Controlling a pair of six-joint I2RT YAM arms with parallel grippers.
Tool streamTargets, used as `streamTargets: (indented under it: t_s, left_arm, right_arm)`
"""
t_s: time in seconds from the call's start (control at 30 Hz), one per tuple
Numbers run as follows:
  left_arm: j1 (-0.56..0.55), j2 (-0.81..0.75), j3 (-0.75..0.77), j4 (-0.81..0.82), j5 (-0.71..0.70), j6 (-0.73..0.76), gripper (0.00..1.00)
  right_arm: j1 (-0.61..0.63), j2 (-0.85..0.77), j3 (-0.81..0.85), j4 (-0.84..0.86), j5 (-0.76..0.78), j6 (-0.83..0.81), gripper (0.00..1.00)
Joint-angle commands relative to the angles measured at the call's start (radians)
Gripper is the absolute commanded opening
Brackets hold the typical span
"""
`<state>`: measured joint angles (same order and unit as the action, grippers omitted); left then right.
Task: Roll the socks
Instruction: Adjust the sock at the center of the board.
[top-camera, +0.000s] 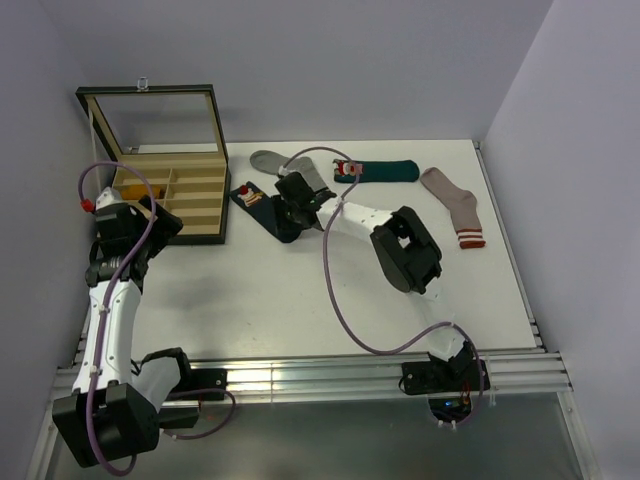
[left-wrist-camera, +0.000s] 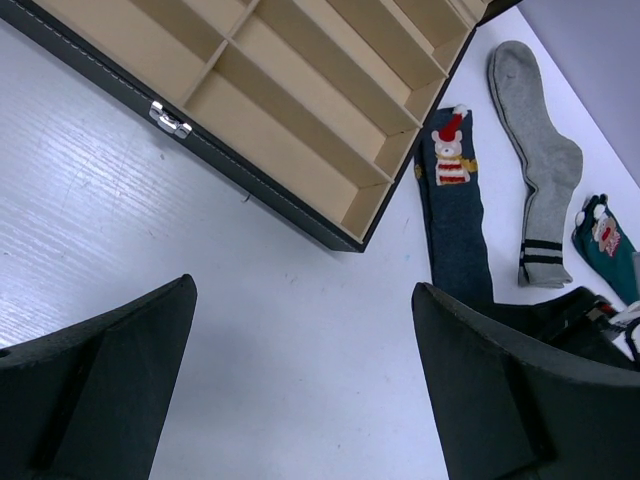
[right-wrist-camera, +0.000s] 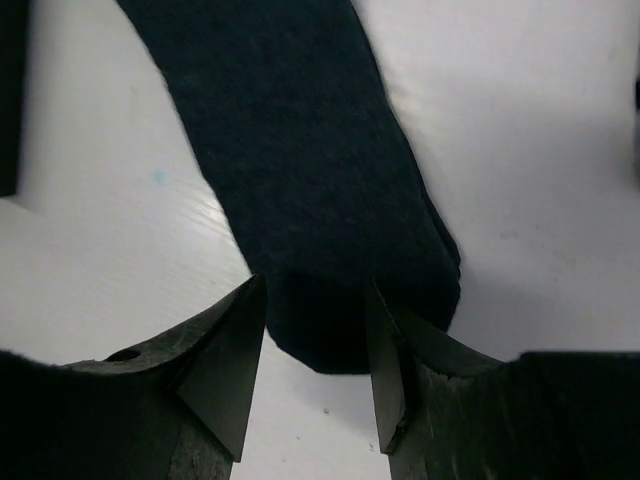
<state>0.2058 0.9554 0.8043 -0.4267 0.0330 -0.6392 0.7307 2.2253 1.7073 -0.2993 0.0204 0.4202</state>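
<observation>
Risks first. The right gripper (right-wrist-camera: 315, 370) sits low over the plain end of the navy sock (top-camera: 255, 205), and that end is wider than the gap between the jaws. If it closes here it probably catches only a fold of the top layer, or scrapes the counter (top-camera: 300, 300), so the roll would start loose or crooked.

Pulling without a firm pinch could slide the whole sock instead of winding it, since nothing pins the other end. The figure end lies just beside the box (top-camera: 170, 190), so a push that way could bunch it against the box wall. The grey sock (top-camera: 290, 165) is near, on the far side of the wrist, and a sweep could snag it.

Gripper state:
- **Right gripper:** partly spread with a narrow gap. Dark sock fabric fills the gap and runs under both fingertips. Cannot tell whether it touches the sock or hovers just above. It doesn't look clamped on it.
- **Left gripper** (left-wrist-camera: 305, 400): spread wide and holding nothing. It hangs over bare counter near the box's front corner, apart from the navy sock.

Other task socks:
- **Teal sock** (top-camera: 380, 172): flat and unrolled near the far edge.
- **Orange sock** (top-camera: 130, 190): seems to lie in a box compartment. Too small to tell if it is rolled.
</observation>
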Motion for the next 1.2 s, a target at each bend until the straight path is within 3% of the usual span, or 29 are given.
streamTargets:
  t_s: [0.0,0.1,0.23,0.43,0.53,0.67,1.0,1.17]
  left_arm:
    - [-0.003,0.008,0.012,0.026,0.001,0.019,0.95]
    - [-0.003,0.014,0.010,0.023,-0.004,0.010,0.94]
    - [-0.003,0.028,0.012,0.023,0.004,0.006,0.94]
    - [-0.002,0.054,0.018,0.020,0.016,-0.007,0.94]
    - [-0.002,0.069,0.018,0.025,0.024,-0.008,0.94]
    - [0.003,0.071,0.015,0.026,0.025,-0.011,0.94]
    - [0.007,0.069,0.012,0.020,0.016,-0.011,0.93]
    - [0.007,0.068,0.010,0.022,0.022,-0.013,0.94]
  right_arm:
    - [0.001,-0.007,-0.058,0.041,0.024,0.066,0.51]
    - [-0.019,-0.052,-0.159,0.016,0.026,0.081,0.51]
    - [-0.056,-0.200,-0.412,0.005,0.032,0.092,0.51]
    - [-0.241,-0.421,-0.609,-0.084,0.101,0.071,0.51]
    - [-0.313,-0.510,-0.579,-0.119,0.192,0.060,0.51]
    - [-0.294,-0.538,-0.482,-0.084,0.135,0.055,0.51]
    - [-0.149,-0.267,-0.235,0.080,0.079,0.144,0.51]
    - [-0.117,-0.118,-0.126,0.065,0.069,0.152,0.51]
